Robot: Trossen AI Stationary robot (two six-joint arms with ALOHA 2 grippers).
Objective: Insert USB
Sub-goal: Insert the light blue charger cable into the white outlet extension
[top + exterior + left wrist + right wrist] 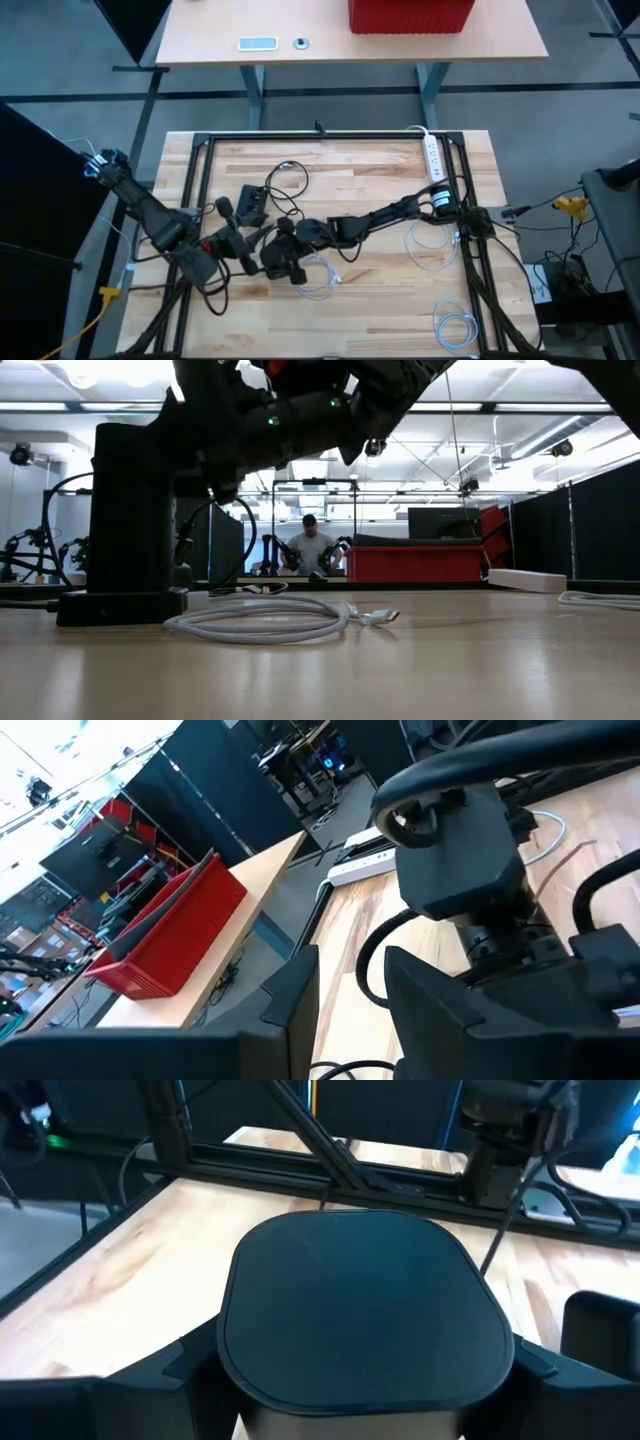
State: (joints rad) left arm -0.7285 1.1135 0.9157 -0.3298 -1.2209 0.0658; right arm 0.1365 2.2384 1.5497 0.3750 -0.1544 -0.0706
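A tall black block with a rounded square top (360, 1310) stands upright on the table (130, 510), left of centre. My right gripper (365, 1380) reaches in from the table's right (292, 250) and has a finger on each side of the block. My left gripper (350, 1020) hovers just left of it (245, 258), fingers apart, facing the right arm's wrist (460, 850). A thin dark cord shows low between the left fingers; whether it is touched I cannot tell. A coiled white USB cable (260, 622) lies on the wood (320, 278) with its plug (380, 617) free. My right gripper takes the black block between its two fingers (195, 1365), which meet two opposite side walls (235, 1380) just below the top face. The fingers come nearly level from the table's right side. The block stays upright with its foot (120, 605) on the table.
A small black device (250, 205) with looping black cords lies toward the far side. More white cable coils (455, 328) lie near the right. A white power strip (434, 158) sits at the far right. The black frame rail (320, 135) borders the table. A person (310, 545) sits beyond.
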